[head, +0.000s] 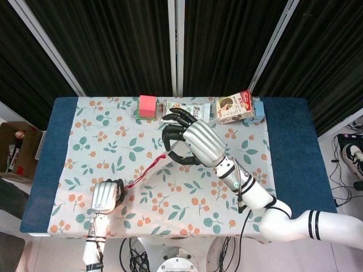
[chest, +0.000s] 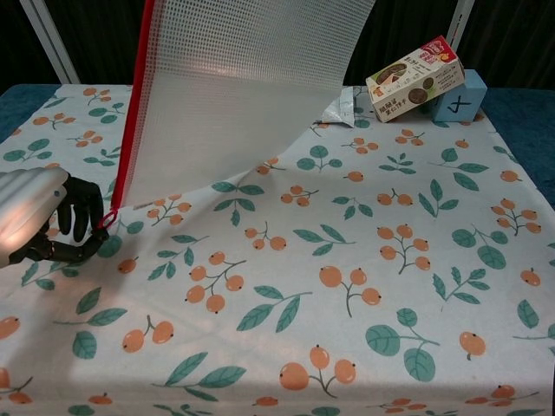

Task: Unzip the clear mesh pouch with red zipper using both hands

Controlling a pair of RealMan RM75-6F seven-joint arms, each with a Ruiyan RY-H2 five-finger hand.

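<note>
Two hands share the mesh pouch between them, and we see it lifted clear of the table with its red zipper running down its left edge. In the chest view the pouch hangs as a wide translucent sheet from the top of the frame, its lower corner just above the floral tablecloth. From the head view we make out only the zipper as a thin red line slanting between the hands.

Our left hand sits near the front left of the table, its dark fingers curled in on the bottom end of the zipper, where a small red loop shows at the fingertips. Our right hand is raised over the middle of the table, further back, with its fingers bent around the upper end of the pouch; it is grasping it there, though we cannot tell exactly which fingers pinch it.

Along the far edge we see a red block, a snack packet partly behind the right hand, and a tilted snack box leaning on a blue cube. A cardboard box stands on the floor to the left of the table.
</note>
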